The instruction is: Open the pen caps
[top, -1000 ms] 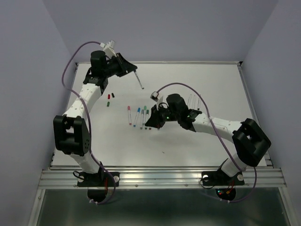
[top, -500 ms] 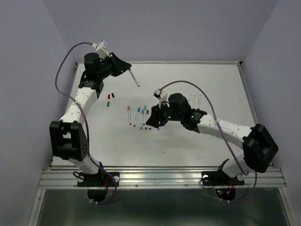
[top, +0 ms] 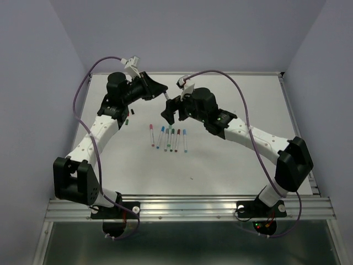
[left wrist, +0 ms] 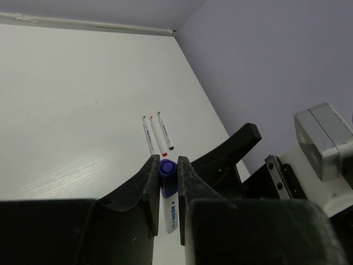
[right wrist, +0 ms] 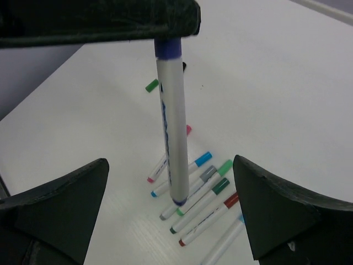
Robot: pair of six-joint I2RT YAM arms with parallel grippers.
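My left gripper [left wrist: 167, 163] is shut on a white-barrelled pen [right wrist: 173, 127] at its purple cap [left wrist: 167, 170], and holds it above the back of the table. The barrel points at my right gripper [right wrist: 170, 161], which stands wide open, one finger on each side of the barrel and touching nothing. From above, the left gripper [top: 161, 91] and right gripper [top: 170, 111] face each other closely. Below them lie several capped pens [top: 168, 138] in a row. A loose green cap [right wrist: 151, 85] and a dark cap [right wrist: 184, 65] lie to the left.
Three thin pens [left wrist: 157, 132] lie side by side further back on the white table [top: 231, 160]. Small loose caps [top: 130, 116] sit under the left forearm. A raised rail [top: 187, 205] runs along the near edge, and purple walls close the sides.
The right gripper has opened, left a blue-capped pen at the right end of the row and risen toward the left gripper. The left arm moved its pen only a little.
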